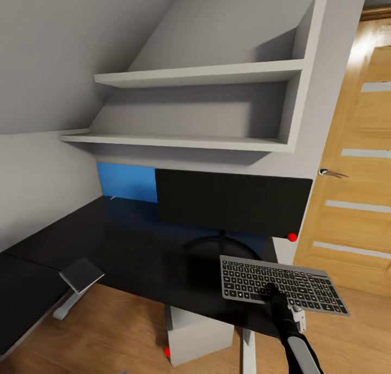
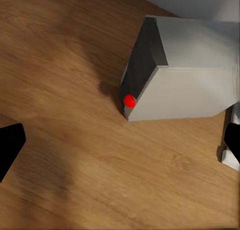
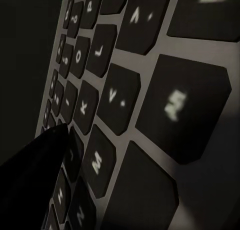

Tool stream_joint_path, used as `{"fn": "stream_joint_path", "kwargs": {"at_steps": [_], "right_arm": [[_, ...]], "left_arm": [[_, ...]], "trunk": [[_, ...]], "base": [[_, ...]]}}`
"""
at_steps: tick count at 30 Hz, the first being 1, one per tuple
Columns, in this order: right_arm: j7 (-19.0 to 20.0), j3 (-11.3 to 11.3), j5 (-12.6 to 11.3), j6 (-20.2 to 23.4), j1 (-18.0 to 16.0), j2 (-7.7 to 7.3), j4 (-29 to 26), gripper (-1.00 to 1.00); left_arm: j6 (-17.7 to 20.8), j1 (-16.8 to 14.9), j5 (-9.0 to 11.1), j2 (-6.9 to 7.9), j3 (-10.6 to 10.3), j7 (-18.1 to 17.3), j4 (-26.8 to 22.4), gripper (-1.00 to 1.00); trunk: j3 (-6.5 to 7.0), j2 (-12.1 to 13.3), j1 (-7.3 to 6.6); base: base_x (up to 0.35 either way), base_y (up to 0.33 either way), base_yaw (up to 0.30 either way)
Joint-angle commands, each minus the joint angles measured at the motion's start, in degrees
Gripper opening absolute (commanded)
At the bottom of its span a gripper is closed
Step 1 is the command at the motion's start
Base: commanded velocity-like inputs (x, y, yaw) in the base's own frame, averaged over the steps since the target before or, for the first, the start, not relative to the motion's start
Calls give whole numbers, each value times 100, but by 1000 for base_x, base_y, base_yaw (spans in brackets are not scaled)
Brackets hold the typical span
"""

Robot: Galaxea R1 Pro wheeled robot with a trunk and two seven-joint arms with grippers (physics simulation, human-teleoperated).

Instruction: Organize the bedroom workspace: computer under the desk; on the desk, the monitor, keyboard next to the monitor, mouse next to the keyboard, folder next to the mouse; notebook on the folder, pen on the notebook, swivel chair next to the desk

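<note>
Low on the right side of the head view, the right gripper (image 1: 273, 291) holds the keyboard (image 1: 282, 285), one black finger over its keys. The right wrist view shows one dark finger (image 3: 32, 162) lying right on the black keys (image 3: 112, 97) with white letters.

The keyboard is held up over the right end of the desk (image 1: 125, 243), and its right part reaches past the desk edge. Just behind it stands the monitor (image 1: 233, 203), with a black screen, a thin neck and a round base (image 1: 222, 246). A small red dot (image 1: 292, 236) glows at the screen's lower right corner.

The left gripper (image 2: 120, 145) hangs over the wooden floor (image 2: 65, 90) with its two black fingers (image 2: 9, 145) spread wide and nothing between them. Near it on the floor stands the computer (image 2: 190, 80), a grey box with a red light. The head view shows the computer (image 1: 198, 336) under the desk, low in the middle of the frame.

At the lower left, a dark notebook lies at the desk edge. A blue wall panel (image 1: 126, 181) sits behind the desk, white shelves (image 1: 195, 111) hang above, and a wooden door (image 1: 353, 189) fills the right side.
</note>
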Motion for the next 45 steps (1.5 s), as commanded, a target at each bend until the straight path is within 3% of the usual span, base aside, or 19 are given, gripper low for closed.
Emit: {"fn": "stream_joint_path", "kwargs": {"at_steps": [1,18,35,39,42,45], "right_arm": [[30,-15,-60,11,-7,5,4,-100],[23,-15,-61,17,-7,0,5,-100],[36,-6,-61,49,-7,-12,4,-100],[39,-6,-61,46,-7,-12,4,-100],[72,-6,-61,43,-7,-12,4,-100],[91,-6,-68,45,-7,-12,4,-100]], "left_arm": [[-16,-3,61,2,-47,-28,5,100],[-23,-5,61,2,-46,-28,5,100],[-24,-5,65,8,-46,-28,5,100],[-21,-3,69,39,-46,-22,5,100],[-14,14,67,145,-46,-22,5,100],[-21,189,69,202,-46,104,5,100]], "trunk": [[-10,-5,0],[-50,-5,0],[-69,-5,0],[-69,-5,0],[-69,-5,0],[-69,-5,0]], "base": [[0,0,-241],[0,6,-228],[0,93,-29],[0,1,0],[0,0,0],[0,0,0]]}}
